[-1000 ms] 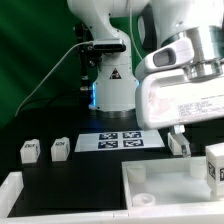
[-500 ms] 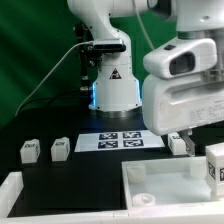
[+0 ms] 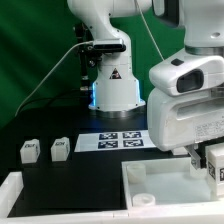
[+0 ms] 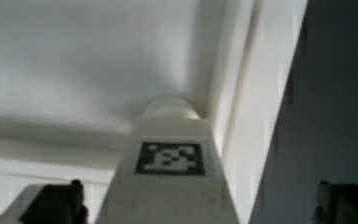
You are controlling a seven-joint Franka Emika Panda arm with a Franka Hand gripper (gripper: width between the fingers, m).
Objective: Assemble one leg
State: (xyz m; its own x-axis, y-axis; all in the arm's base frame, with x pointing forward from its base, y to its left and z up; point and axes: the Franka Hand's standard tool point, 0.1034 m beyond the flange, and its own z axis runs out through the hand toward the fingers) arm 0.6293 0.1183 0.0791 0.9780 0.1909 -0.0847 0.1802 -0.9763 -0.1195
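Note:
A tall white leg [image 4: 172, 165] with a black-and-white tag on its end stands on the white tray-like panel [image 4: 69, 90]. It lies between my gripper's [image 4: 197, 205] two dark fingertips, with a gap on each side, so the gripper is open. In the exterior view the gripper [image 3: 203, 160] hangs low at the right edge, just beside this leg [image 3: 214, 165]. Two more small legs [image 3: 29, 151] [image 3: 60, 149] sit on the black table at the exterior view's left. A fourth leg shows in part below the gripper hand.
The large white tray-like panel [image 3: 160, 195] with corner pegs lies at the front right. The marker board [image 3: 122, 141] lies in front of the robot base [image 3: 110, 90]. A white rail [image 3: 15, 190] runs along the front left.
My gripper has turned, staying over the leg at the right edge. It now partly hides the small leg that stood next to the marker board.

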